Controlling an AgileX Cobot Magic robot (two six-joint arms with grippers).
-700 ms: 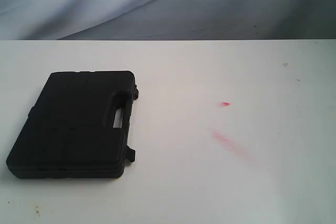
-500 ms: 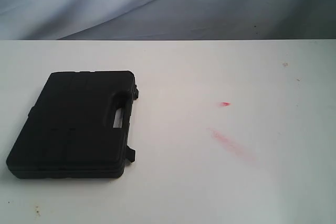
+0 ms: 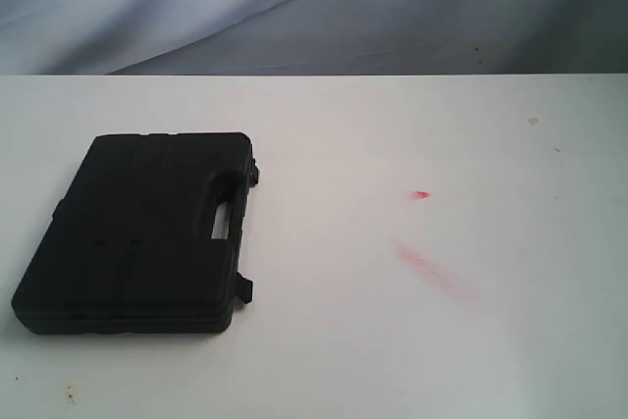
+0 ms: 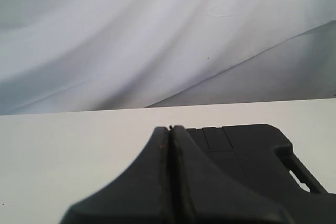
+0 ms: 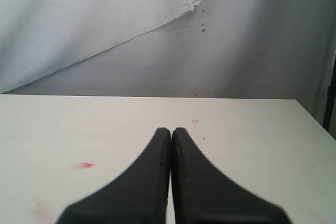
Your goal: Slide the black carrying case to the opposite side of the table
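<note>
The black carrying case [image 3: 142, 233] lies flat on the left part of the white table [image 3: 392, 144], its handle cut-out facing right. Neither arm shows in the exterior view. In the left wrist view my left gripper [image 4: 169, 129] is shut with nothing in it, and the case [image 4: 252, 153] lies just beyond and to one side of its tips. My right gripper [image 5: 171, 130] is shut and empty over bare white table [image 5: 252, 129], with no case in that view.
Red smears [image 3: 427, 267] and a small red spot [image 3: 421, 194] mark the table right of the middle. Small dark specks [image 3: 69, 396] sit near the front left edge. A wrinkled white and grey backdrop [image 3: 314, 7] hangs behind the far edge.
</note>
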